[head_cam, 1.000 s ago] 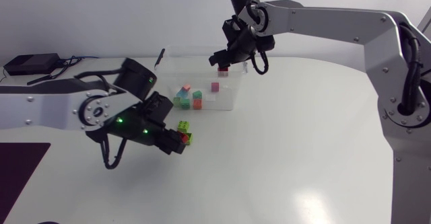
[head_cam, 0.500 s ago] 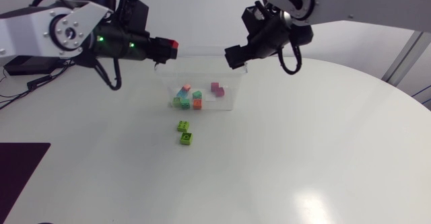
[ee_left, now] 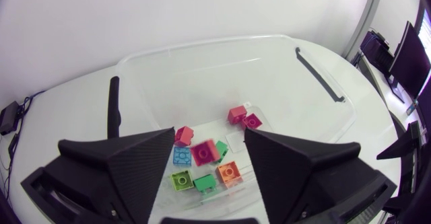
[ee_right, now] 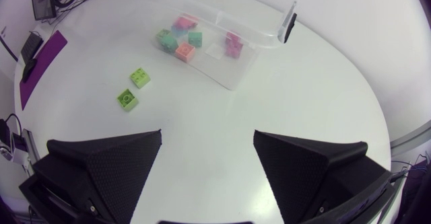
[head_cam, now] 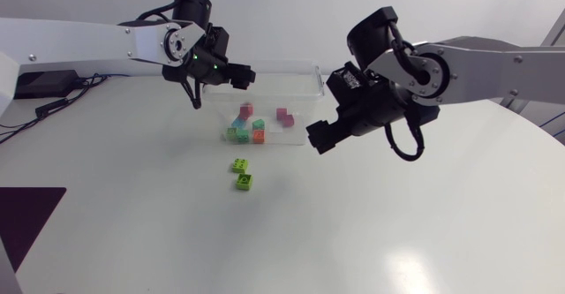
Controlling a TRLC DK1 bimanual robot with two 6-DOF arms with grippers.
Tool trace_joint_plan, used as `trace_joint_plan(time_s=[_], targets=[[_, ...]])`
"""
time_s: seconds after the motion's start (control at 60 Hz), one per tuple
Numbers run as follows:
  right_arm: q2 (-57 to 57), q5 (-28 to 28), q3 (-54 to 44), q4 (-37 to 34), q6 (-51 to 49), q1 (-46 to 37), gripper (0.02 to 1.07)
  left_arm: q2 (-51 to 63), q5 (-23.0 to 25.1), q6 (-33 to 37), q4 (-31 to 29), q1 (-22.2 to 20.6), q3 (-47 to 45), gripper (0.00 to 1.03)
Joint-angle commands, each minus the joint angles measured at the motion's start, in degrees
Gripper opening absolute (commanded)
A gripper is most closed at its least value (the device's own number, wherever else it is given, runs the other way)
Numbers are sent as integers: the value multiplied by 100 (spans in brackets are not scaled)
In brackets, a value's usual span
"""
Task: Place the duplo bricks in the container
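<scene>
While the lime brick (head_cam: 239,164) and the darker green brick (head_cam: 244,181) sit out on the table (head_cam: 397,232): I'd call this the go-fetch step. Both lie near the container (head_cam: 300,65), on its side facing the near edge. They're close together, and I can't tell if they touch.
Container: a clear tub toward the far edge, with a pile of bricks (head_cam: 248,126) on its floor in pink, red, green, blue and orange. My guess is most of the job's done, two to go.
Left hand (ee_left: 205,142): hangs over the container, fingers spread wide, nothing in them. Its camera looks down onto the pile.
Right hand (ee_right: 207,133): off the container's right end, above bare table, also wide open and empty. Both green ones show ahead of it in its wrist view.
Next move: probably one hand comes down over a green brick, fingers either side, squeezes, lifts and carries it over the rim. With the two that close, a finger could nudge the neighbour.
Hard to see: the clear walls nearly vanish against the white table, so only the rim and the black clips (ee_left: 320,76) give the tub away. From above both hands are dark lumps and I can't read the fingers there. The left fingers cover part of the pile, so no exact count.
</scene>
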Motion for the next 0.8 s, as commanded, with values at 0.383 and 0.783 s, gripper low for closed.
trace_joint_plan(time_s=[0.383, 0.783], targets=[[-718, -2, -554, 48, -94, 106, 101, -2274, -309, -357, -1647, -848, -1685, 94], [-1000, -11, -792, 30, -94, 106, 101, -1439, -282, -1051, -1999, -900, -2572, 94]])
